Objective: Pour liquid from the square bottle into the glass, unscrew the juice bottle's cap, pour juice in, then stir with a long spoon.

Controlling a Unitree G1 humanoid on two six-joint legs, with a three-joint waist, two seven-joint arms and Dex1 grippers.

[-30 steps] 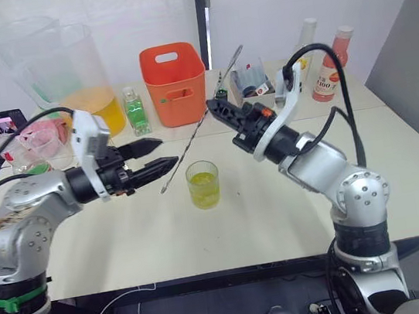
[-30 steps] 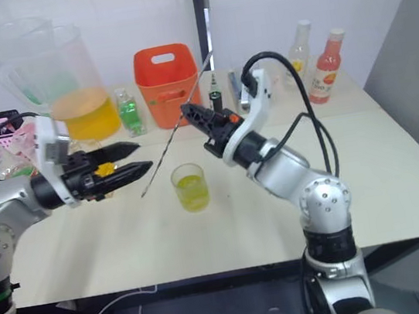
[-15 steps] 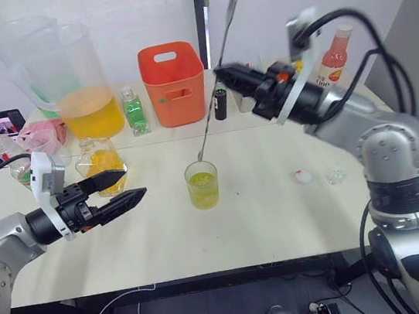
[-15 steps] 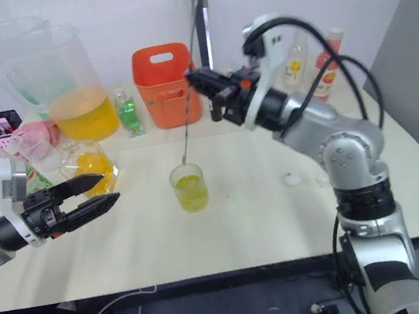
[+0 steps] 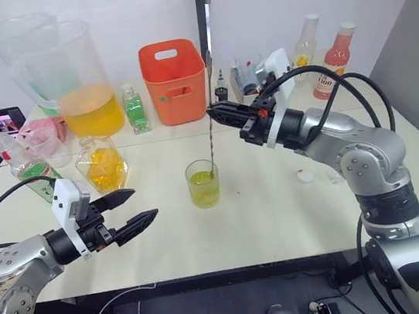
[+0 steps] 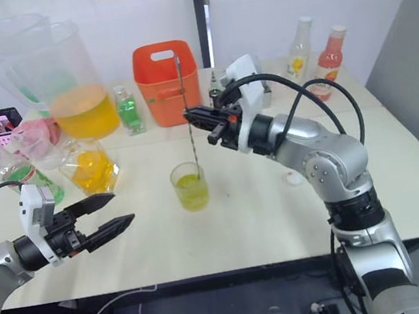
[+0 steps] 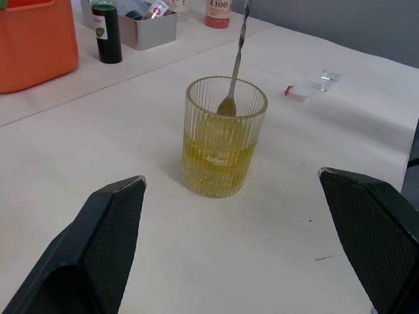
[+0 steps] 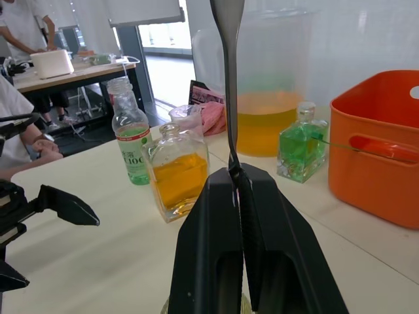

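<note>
Left end effector (image 5: pixel 140 204) hangs low over the bench (image 5: pixel 265 219), fingers spread, nothing in them, well left of the glass (image 5: pixel 203 184); leave it parked. The juice bottle (image 5: pixel 30 168) stands uncapped at the left edge beside the square bottle (image 5: pixel 102 165), and its cap (image 5: pixel 304 176) lies right of the glass. The glass holds yellow-green liquid, so you're on the stir step (pours look done). Right end effector (image 5: pixel 219 113) is pinched tight on the long spoon (image 5: pixel 208 118), stem near vertical, bowl inside the glass above the liquid. Next: lower the bowl in, make small circles, stay off the wall.
</note>
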